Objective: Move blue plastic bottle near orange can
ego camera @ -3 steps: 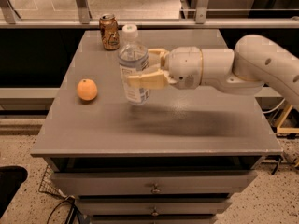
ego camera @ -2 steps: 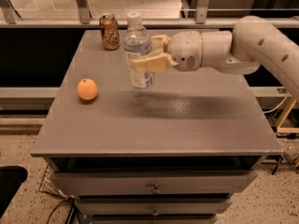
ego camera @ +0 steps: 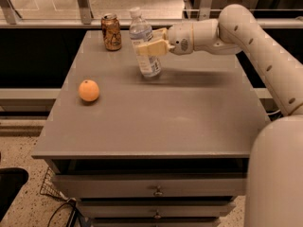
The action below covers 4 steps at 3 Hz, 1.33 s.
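- while the gripper, in from 3 o'clock, clamps the bottle at mid-height, it stands near upright over the far half of the table.
- can lies near, at the bottle's 10 o'clock, not touching; a short shift that way looks enough.

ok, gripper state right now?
gripper: closed on the tall clear plastic bottle, near the brownish-orange metal can, at the back of the grey table.
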Available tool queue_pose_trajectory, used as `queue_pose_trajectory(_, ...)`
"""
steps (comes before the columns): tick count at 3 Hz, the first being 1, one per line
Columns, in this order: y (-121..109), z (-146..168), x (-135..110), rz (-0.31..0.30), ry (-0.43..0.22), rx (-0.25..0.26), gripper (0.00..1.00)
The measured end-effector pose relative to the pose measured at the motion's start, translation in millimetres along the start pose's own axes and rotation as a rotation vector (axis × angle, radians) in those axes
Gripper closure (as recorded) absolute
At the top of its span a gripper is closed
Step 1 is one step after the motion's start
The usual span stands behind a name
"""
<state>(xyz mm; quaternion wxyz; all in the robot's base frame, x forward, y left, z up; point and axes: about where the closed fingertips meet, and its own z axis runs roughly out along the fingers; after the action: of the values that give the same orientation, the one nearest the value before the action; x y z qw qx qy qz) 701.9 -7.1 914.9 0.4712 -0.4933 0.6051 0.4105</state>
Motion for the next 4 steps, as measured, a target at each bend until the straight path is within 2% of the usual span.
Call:
queue_pose_trajectory(1,-29.9,1.2,3.0,0.019,0.006,0.035,1.00)
queue_pose_trajectory(4,-30.0,0.9,1.1,0.020,0.005,0.036,1.00)
